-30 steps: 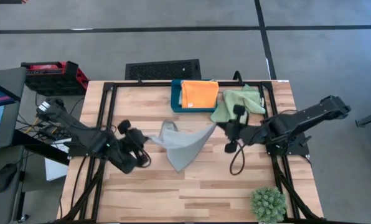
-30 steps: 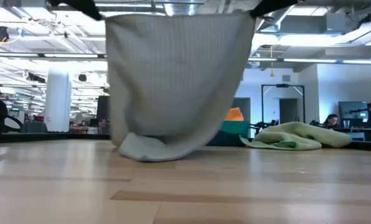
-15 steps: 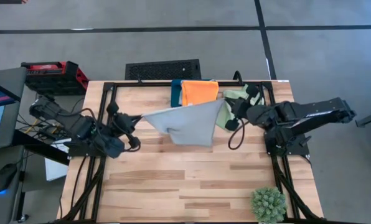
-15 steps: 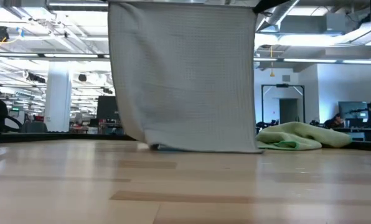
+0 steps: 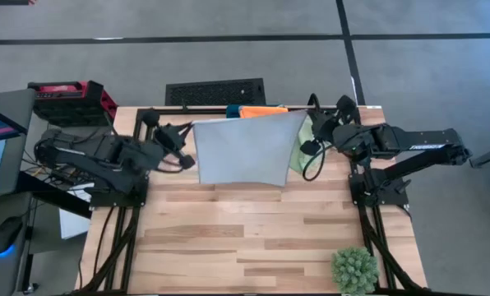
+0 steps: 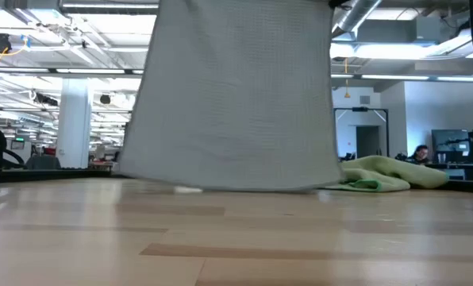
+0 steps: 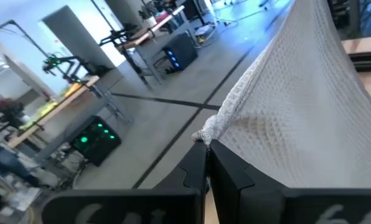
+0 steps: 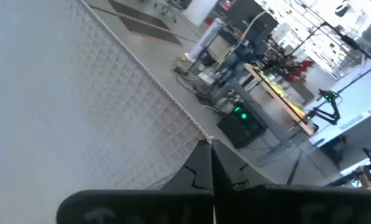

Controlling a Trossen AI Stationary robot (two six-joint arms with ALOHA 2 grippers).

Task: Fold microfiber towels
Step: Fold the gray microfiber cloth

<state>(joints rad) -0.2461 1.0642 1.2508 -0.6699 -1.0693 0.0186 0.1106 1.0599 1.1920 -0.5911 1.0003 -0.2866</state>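
High view: the wooden bench point(image 5: 253, 238) stands on a grey floor, with a plant ball point(image 5: 354, 270) at its near right corner. The left gripper point(image 5: 189, 141) and the right gripper point(image 5: 308, 130) stretch a pale blue-grey towel point(image 5: 243, 150) between them over the far part.

Low view: the towel's lower edge is just at the bench surface; a green towel point(image 6: 383, 175) lies behind it, before an open hall.

Wrist views: each gripper's jaws are pressed together, pinching a towel corner.
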